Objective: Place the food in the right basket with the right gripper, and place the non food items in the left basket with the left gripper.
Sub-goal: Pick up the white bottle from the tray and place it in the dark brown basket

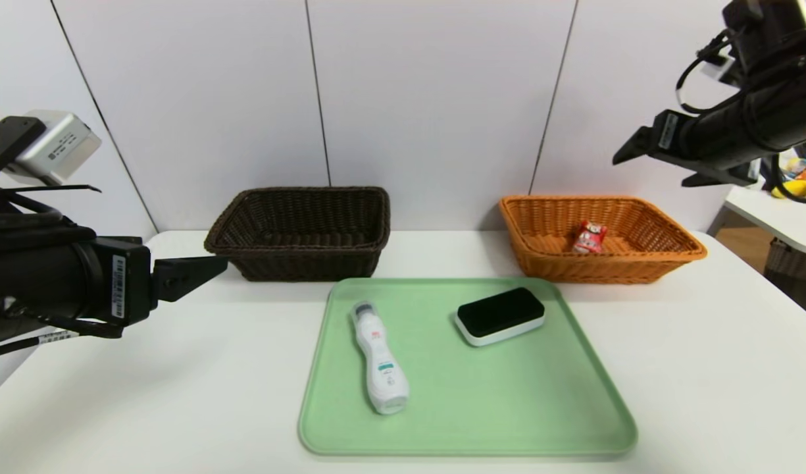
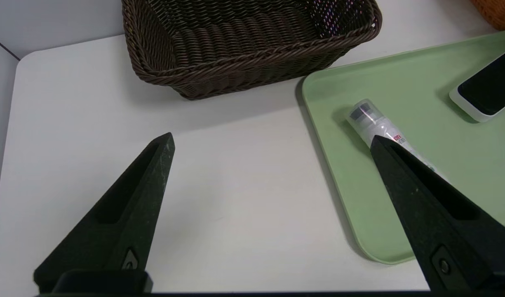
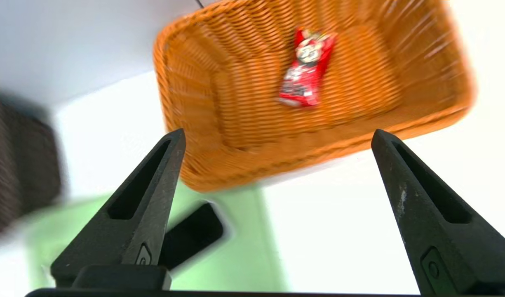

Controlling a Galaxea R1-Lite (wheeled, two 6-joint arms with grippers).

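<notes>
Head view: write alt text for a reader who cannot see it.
A green tray on a white table holds a white bottle lying flat and a black-topped white eraser. Behind it stand a dark brown basket, left, and an orange basket, right, holding a red snack packet. The left gripper hangs open at the left edge; the right gripper is raised, open, top right.

No wording can be made out anywhere. The white bottle (image 1: 379,359) lying on the green tray (image 1: 574,395) carries a red mark and a teal band, too small to read. The red snack packet (image 1: 588,237) in the orange basket (image 1: 666,253) shows a printed design, illegible. Barcode stickers on the arms are unreadable.
</notes>
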